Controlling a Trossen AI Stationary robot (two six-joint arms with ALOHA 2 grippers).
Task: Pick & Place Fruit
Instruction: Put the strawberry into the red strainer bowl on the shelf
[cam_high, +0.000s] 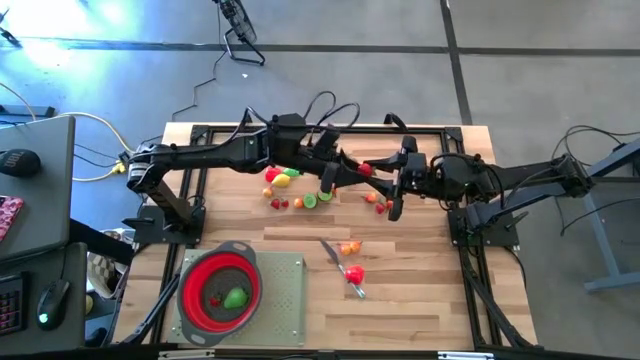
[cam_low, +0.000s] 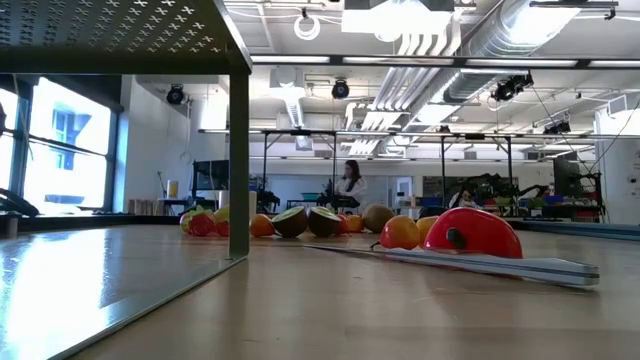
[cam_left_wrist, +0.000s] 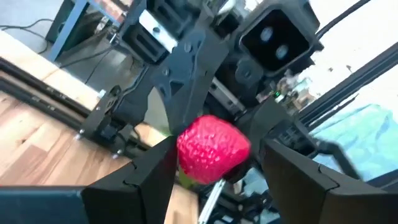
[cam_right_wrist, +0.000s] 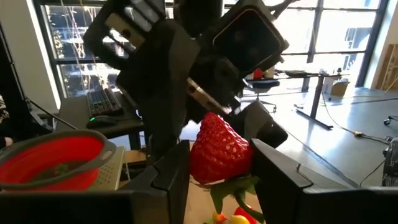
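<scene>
While both grippers meet above the table's middle, only the right one clamps the strawberry (cam_left_wrist: 213, 149): the left gripper (cam_left_wrist: 211, 177) must close its fingers before the right gripper (cam_right_wrist: 219, 168) lets it go.

No readable text, label, brand, number or sign appears in any of my four views.
</scene>
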